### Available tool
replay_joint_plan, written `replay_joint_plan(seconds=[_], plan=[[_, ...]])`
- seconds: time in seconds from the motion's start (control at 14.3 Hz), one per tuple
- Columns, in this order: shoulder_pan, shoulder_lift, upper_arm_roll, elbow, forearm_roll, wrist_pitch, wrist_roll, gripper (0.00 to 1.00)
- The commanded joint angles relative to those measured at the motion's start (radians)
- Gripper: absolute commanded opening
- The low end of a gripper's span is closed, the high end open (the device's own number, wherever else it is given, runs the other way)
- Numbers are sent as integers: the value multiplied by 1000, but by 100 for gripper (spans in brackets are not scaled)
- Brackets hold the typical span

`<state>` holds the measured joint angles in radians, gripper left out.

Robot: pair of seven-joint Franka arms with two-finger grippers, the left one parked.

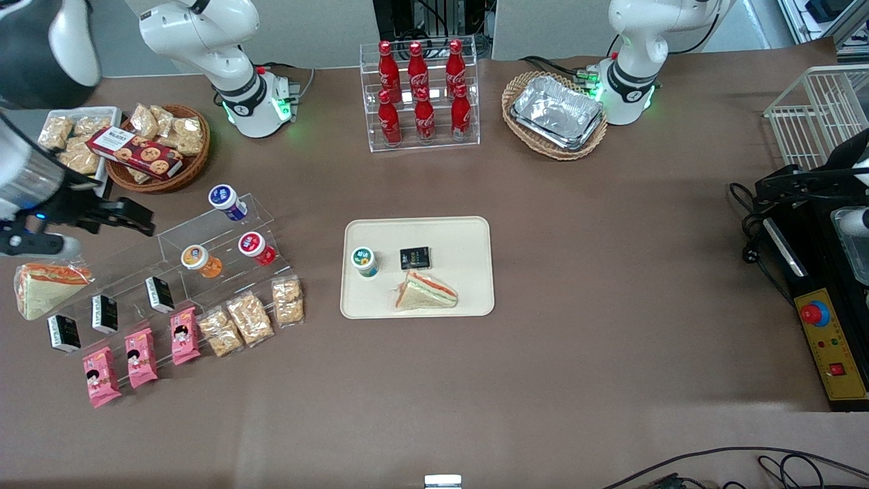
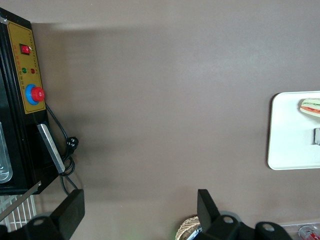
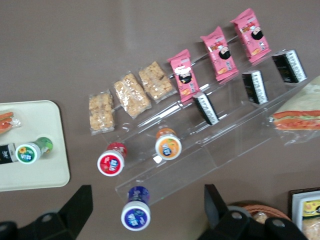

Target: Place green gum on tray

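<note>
Now we see the green gum [image 1: 364, 261] upright on the tray [image 1: 468, 234]; the gripper [image 1: 132, 219], jaws apart and empty, hangs over the acrylic rack [image 1: 217, 234].

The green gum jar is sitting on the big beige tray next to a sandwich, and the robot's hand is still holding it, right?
Not quite. The green gum jar does sit on the beige tray by the sandwich, but nothing holds it. The front view shows the gripper far off, above the clear rack, fingers open.

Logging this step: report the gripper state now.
Gripper: open, holding nothing, above the clear display stand; green gum stands on the tray.
</note>
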<state>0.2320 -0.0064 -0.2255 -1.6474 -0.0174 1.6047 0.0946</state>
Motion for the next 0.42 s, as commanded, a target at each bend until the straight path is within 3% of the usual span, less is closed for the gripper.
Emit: replay_joint_plan(seconds=[0.0,0.35], plan=[[4,5,-60,58,20,-57,-90,100],[6,-3,-89,66,42,-68,-99,100]])
